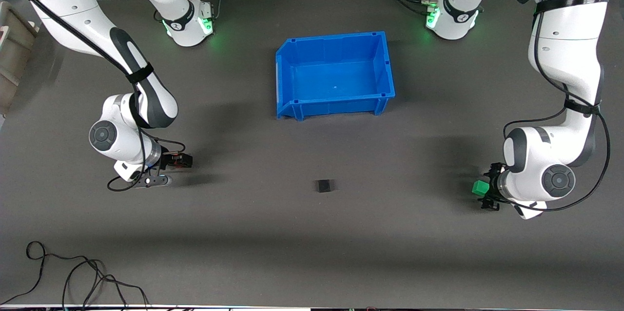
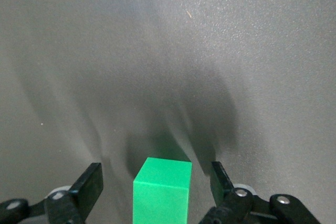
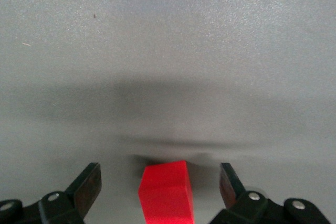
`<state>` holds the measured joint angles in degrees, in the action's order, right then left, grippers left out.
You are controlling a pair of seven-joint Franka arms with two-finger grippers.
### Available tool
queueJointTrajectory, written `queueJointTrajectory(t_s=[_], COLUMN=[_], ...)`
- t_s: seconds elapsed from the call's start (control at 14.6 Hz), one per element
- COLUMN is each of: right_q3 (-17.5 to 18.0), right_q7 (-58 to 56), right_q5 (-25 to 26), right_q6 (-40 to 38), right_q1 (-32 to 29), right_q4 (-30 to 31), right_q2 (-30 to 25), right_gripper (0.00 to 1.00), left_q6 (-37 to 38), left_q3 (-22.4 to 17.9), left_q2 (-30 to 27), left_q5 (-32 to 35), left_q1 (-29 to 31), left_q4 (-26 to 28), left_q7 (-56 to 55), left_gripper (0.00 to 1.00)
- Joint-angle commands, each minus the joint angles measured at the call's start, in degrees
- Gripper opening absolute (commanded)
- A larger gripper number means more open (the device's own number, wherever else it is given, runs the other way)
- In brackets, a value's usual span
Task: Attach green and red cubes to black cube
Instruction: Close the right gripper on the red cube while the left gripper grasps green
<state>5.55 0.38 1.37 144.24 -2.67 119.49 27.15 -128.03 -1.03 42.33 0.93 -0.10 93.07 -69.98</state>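
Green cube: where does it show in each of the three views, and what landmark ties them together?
Front view: the green cube sits at the left gripper, toward the left arm's end of the table.
Left wrist view: between the open fingers, touching neither.
Right wrist view: not in it.
Shared landmark: the grey mat.

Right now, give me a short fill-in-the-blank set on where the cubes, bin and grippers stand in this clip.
1. The open left gripper straddles the ____ cube.
2. The open right gripper straddles the ____ cube.
3. The black cube lies ____ to the front camera than the blue bin.

Missing words: green; red; nearer
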Motion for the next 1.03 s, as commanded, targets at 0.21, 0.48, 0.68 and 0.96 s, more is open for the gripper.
queueJointTrajectory(t_s=[0.21, 0.48, 0.68, 0.96], right_q3=[-0.3, -0.3, -0.3, -0.3], right_q7=[-0.7, -0.8, -0.8, -0.7], right_q5=[1.0, 1.0, 1.0, 1.0], right_q6=[1.0, 1.0, 1.1, 4.9], right_q1=[0.4, 0.4, 0.3, 0.3], right_q4=[1.2, 1.3, 1.2, 0.9], right_q2=[0.5, 0.6, 0.9, 3.3], right_gripper=[1.00, 0.99, 0.97, 0.97], left_q6=[0.9, 0.9, 3.6, 12.3], left_q3=[-0.4, -0.2, 0.0, 1.7], left_q2=[0.4, 0.0, -0.8, -0.8], left_q5=[0.4, -0.1, -1.2, -4.0], left_q1=[0.0, -0.4, -0.8, -1.0], left_q4=[-1.0, -1.5, -4.9, -12.1], left_q7=[1.2, 0.4, -2.0, -7.0], left_gripper=[0.65, 0.05, 0.02, 0.00])
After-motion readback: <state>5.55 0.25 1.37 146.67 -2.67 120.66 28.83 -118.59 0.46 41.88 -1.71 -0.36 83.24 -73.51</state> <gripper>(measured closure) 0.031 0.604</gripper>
